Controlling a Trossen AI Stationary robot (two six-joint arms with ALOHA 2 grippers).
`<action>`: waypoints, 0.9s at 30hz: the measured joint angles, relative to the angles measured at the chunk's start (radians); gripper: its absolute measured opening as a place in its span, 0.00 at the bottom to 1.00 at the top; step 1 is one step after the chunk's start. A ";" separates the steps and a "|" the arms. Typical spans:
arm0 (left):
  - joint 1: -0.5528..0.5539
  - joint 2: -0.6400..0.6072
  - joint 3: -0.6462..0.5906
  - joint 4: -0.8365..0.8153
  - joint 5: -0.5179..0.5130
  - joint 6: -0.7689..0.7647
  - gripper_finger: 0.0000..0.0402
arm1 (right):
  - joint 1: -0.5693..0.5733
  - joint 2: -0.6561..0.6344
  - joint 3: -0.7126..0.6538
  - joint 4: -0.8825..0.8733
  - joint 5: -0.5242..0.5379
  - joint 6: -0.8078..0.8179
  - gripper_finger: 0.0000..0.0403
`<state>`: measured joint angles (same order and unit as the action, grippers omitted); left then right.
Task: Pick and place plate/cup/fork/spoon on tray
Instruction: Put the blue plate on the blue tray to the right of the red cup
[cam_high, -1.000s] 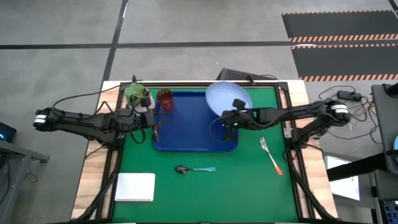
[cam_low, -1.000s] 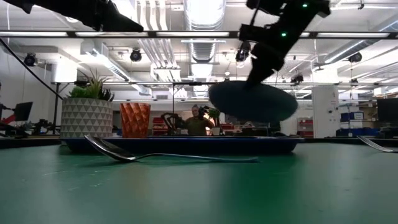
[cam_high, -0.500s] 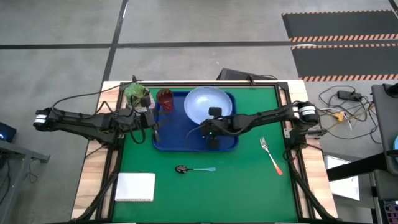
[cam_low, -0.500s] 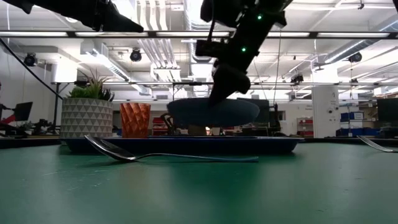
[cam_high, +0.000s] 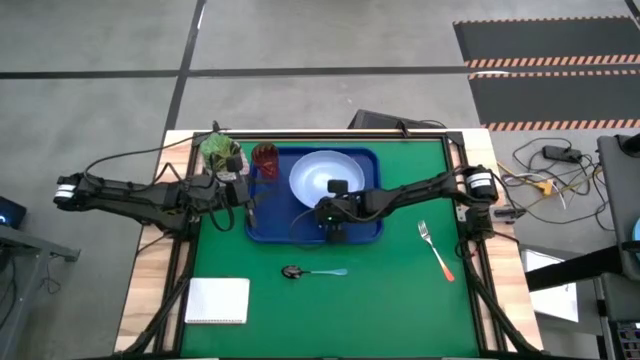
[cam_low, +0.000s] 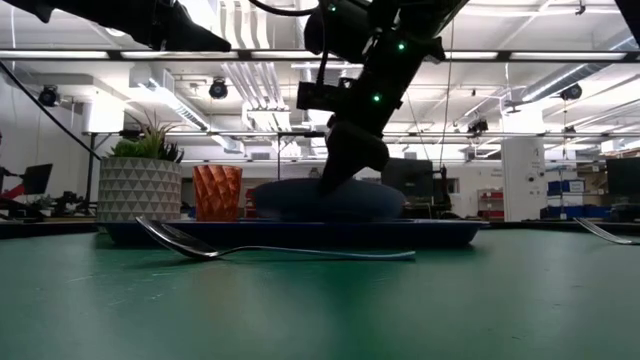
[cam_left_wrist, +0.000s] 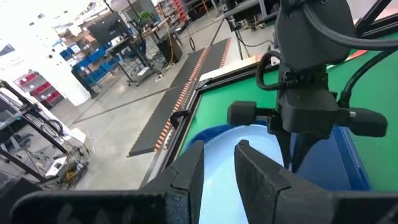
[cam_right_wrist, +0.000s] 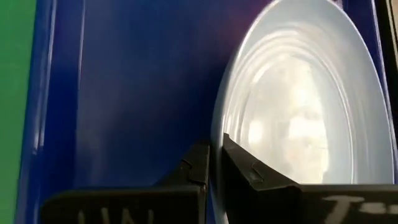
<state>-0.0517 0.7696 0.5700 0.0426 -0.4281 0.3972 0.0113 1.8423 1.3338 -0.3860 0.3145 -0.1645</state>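
The light-blue plate (cam_high: 322, 180) is down in the dark-blue tray (cam_high: 268, 228), near its middle; it also shows in the low view (cam_low: 290, 200). My right gripper (cam_high: 331, 204) is shut on the plate's near rim. The red cup (cam_high: 265, 158) stands in the tray's far left corner. The spoon (cam_high: 312, 271) lies on the green mat in front of the tray. The fork (cam_high: 436, 250) lies on the mat to the right. My left gripper (cam_high: 247, 200) waits at the tray's left rim, open by a narrow gap and empty. My right gripper pinches the plate's near rim (cam_right_wrist: 216, 144) between its two fingers, one on each face of the rim. The fingers slant down from the near right. The plate sits about level, low in the tray. The tray's rim hides whether its underside touches.
A white pot with a green plant (cam_high: 220, 150) stands at the far left, beside the cup. A white notepad (cam_high: 218, 300) lies at the near left. Bare green mat lies in front of the tray and to its right, around the fork.
My right gripper has carried the plate from above the tray's far right corner toward the table's left and down into the tray's middle. The plate has gone from held high to low in the tray. The gripper has stayed shut on it.
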 joint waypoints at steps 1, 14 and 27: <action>0.000 0.000 -0.001 0.002 0.000 0.002 0.18 | 0.000 0.000 0.000 0.009 0.000 0.008 0.03; 0.000 0.002 -0.003 0.002 0.000 0.003 0.18 | 0.000 0.021 -0.003 0.032 -0.033 0.039 0.03; 0.000 0.002 -0.003 0.003 0.000 0.003 0.18 | 0.000 0.021 -0.008 0.033 -0.061 0.087 0.03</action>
<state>-0.0517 0.7715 0.5671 0.0452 -0.4282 0.4004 0.0109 1.8637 1.3262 -0.3533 0.2536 -0.0776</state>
